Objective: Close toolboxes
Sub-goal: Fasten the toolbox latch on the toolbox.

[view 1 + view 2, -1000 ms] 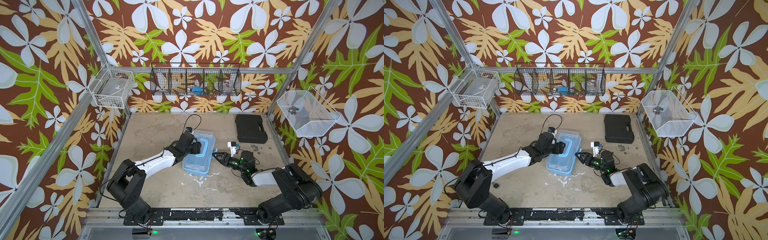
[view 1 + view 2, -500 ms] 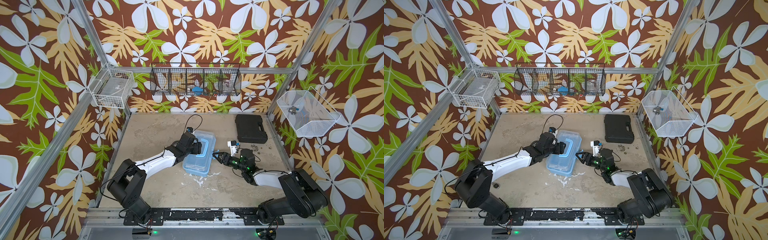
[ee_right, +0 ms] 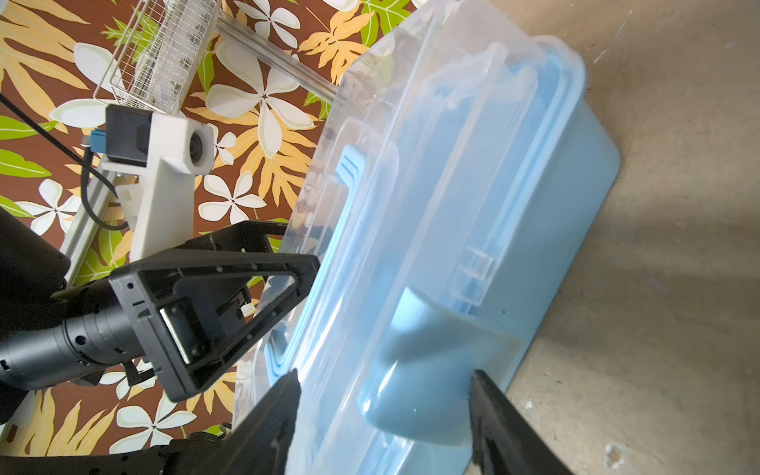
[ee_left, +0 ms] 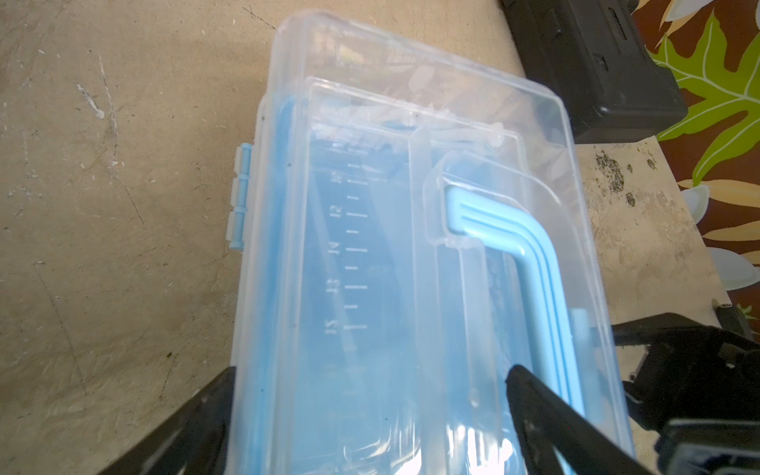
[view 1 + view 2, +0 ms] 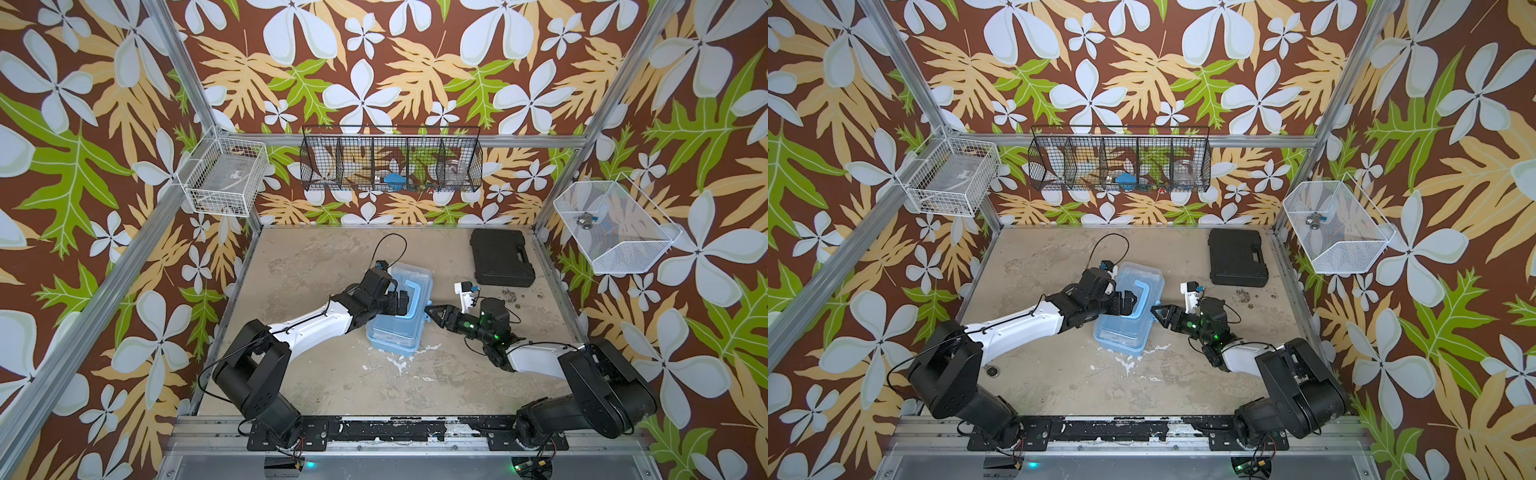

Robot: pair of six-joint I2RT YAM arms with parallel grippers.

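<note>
On the table (image 5: 311,257), toolbox (image 5: 395,336) (lid (image 4: 370,267) seemingly down)

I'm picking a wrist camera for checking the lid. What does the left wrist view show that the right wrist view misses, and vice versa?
Only the left wrist view: the black case, blue hinge-like tabs on one long edge, ruler marks moulded in the lid. Only the right wrist view: the box's blue side wall with a clear clasp, the left gripper seen from outside, open, and a white wire basket. Both: the light blue toolbox, lid down, its handle, the table.
</note>
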